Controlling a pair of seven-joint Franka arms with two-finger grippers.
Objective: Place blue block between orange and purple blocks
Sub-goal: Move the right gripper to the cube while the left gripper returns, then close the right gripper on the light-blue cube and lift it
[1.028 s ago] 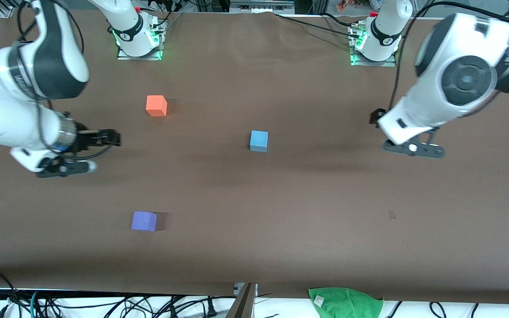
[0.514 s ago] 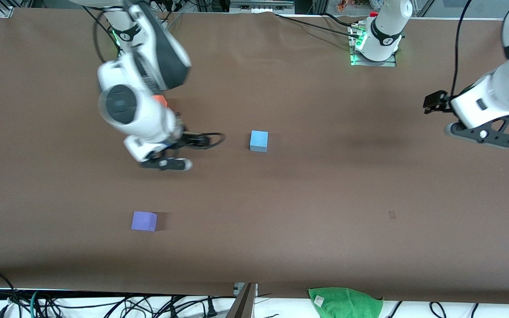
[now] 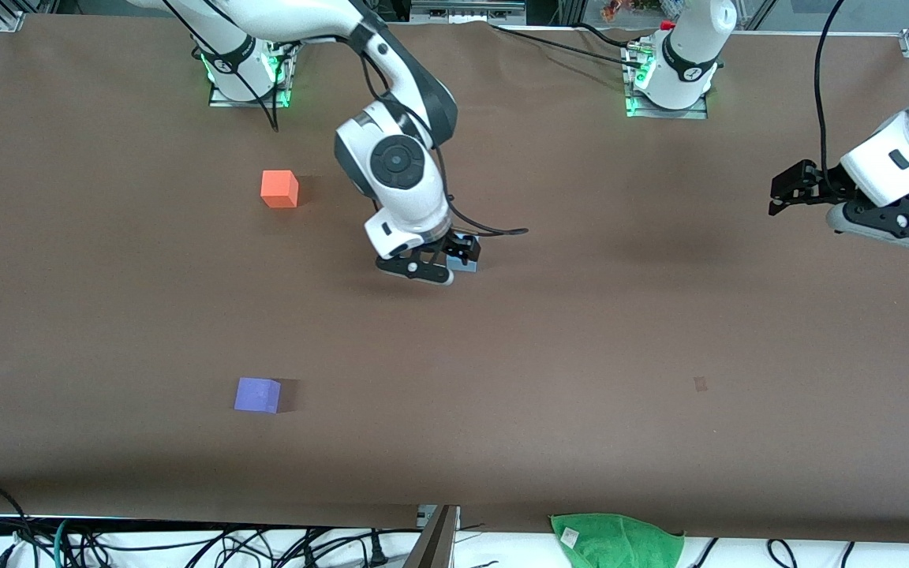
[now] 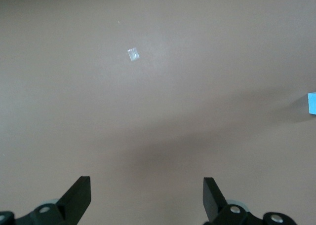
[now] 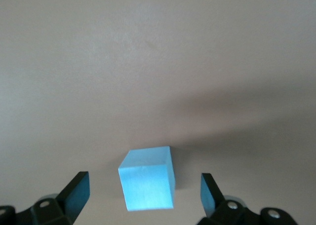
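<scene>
The sky-blue block [image 5: 147, 178] sits on the brown table below the open fingers of my right gripper [image 5: 144, 189], which is still well above it without touching it. In the front view that gripper [image 3: 461, 252] covers most of the blue block [image 3: 468, 267]. The orange block [image 3: 279, 188] lies toward the right arm's end, farther from the front camera. The purple block [image 3: 257, 394] lies nearer that camera, roughly in line with the orange one. My left gripper [image 3: 779, 192] is open and empty over bare table at the left arm's end; its wrist view [image 4: 146, 191] shows the blue block's edge [image 4: 312, 103].
A green cloth [image 3: 616, 540] lies off the table's near edge. A small dark mark [image 3: 700, 384] is on the table toward the left arm's end. Cables run along the near edge and by the arm bases.
My right arm has swung from its end of the table to over the blue block, now with its open fingers still above it. My left gripper has drawn back toward its own end.
</scene>
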